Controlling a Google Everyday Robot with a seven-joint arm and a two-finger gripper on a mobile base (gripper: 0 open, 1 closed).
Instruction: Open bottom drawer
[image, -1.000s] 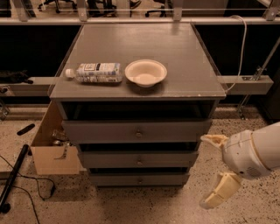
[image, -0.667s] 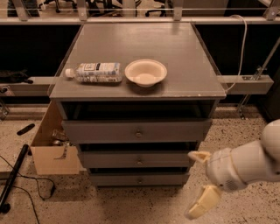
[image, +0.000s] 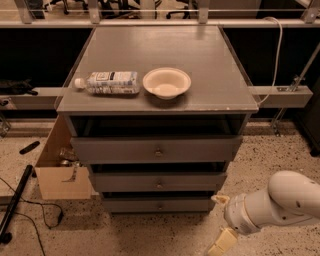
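Fingers (image: 222, 240) of the gripper (image: 217, 223) are spread apart with nothing between them. We see one pale tip close to the bottom edge of the frame and the other above it, just beside the right end of the bottom drawer (image: 150, 205); we cannot tell whether it touches the panel. The gripper sits at the lower right of the frame, on a white rounded arm (image: 285, 200) that enters from the right edge.

The bottom drawer is the lowest of three grey fronts in the cabinet (image: 155, 50) at the centre of the frame. Its panel is the narrowest of the three, and its small round knob (image: 160, 205) lies at mid-width. A dark gap shows above the panel. The two drawer fronts above it are wider and each stands out a little further than the one below.

On the cabinet top we note a plastic water bottle (image: 107, 82) lying on its side and a pale bowl (image: 166, 82) just to its right. An open cardboard box (image: 60, 175) stands against the cabinet's left side on the speckled floor (image: 150, 235).
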